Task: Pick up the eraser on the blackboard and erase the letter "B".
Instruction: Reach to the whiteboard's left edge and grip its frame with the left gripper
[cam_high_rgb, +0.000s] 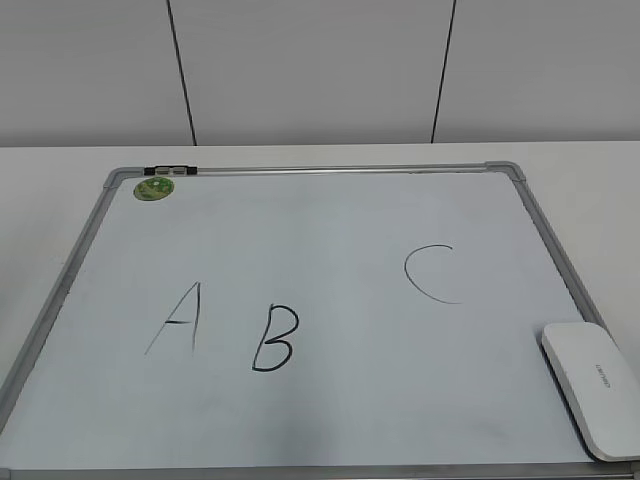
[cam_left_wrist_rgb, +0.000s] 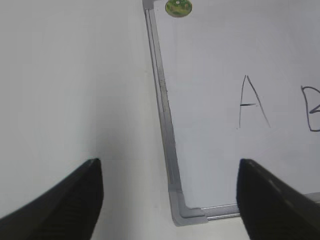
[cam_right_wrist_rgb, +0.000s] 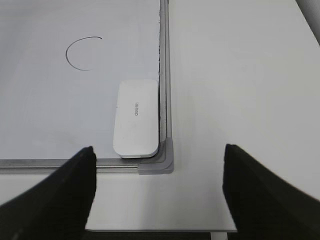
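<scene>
Large pale whiteboard-style blackboard (cam_high_rgb: 330, 400) with silver metal frame and grey corner caps lies flat on the white surface (cam_high_rgb: 590, 170). Flat white plastic rounded-rectangle eraser (cam_high_rgb: 592, 388) sits at the board's lower right in the exterior view, long side along the frame, grey print facing up.

Right wrist view: eraser (cam_right_wrist_rgb: 136, 118) at 11 o'clock from the right claw (cam_right_wrist_rgb: 159, 192), tucked into the grey corner cap, its right edge touching or just beside the frame rail. Right claw is spread wide, both black fingers (cam_right_wrist_rgb: 60, 195) apart, nothing between them, hovering off the board's corner over the surface. No contact with the eraser.

Hand-drawn black marker capital letter "B" (cam_high_rgb: 275, 340) sits low centre on the board, between the thin slanted black "A" (cam_high_rgb: 178, 320) at its 9 o'clock and the open curved black "C" (cam_high_rgb: 432, 273) at its 2 o'clock. Well apart from the eraser.

Left claw (cam_left_wrist_rgb: 170, 200) also spread, empty, over the board's near-left corner; "A" (cam_left_wrist_rgb: 251, 102) at its 1 o'clock, "B" (cam_left_wrist_rgb: 313, 109) cut off by the picture's right edge. Small round green magnet (cam_high_rgb: 154, 188) at the board's top left corner.
</scene>
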